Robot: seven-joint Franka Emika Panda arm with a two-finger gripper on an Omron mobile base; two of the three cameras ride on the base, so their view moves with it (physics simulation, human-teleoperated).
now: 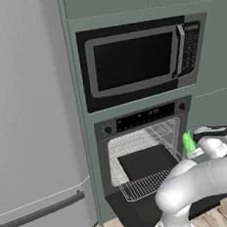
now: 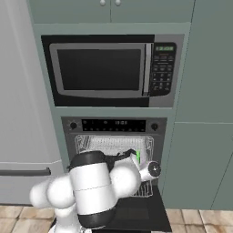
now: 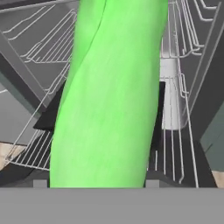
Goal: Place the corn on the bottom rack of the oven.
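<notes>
Hand view: the corn (image 3: 109, 96) runs up the middle from between the two fingertips at the bottom edge, so the gripper (image 3: 92, 183) is closed on it, the cob standing lengthwise out of the jaws. Behind the corn lies the bottom rack (image 3: 175, 153), pulled out, with a flat black tray (image 3: 158, 118) on it, and higher up the upper rack (image 3: 52, 39).

In the left base view the gripper (image 1: 194, 152) is at the right edge of the oven (image 1: 143, 147) opening, with the corn (image 1: 188, 141) rising green above it, just outside the cavity's right side. The corn is above the level of the bottom rack (image 1: 142, 186) and to its right, not touching it. The black tray (image 1: 145, 161) sits on that rack, whose front juts over the lowered door (image 1: 139, 211).

In the right base view the corn (image 2: 138, 157) shows as a green sliver before the cavity, near the arm's wrist. Above the oven (image 2: 113, 125) sits a microwave (image 2: 109, 70); a fridge (image 1: 32, 118) stands to the left.
</notes>
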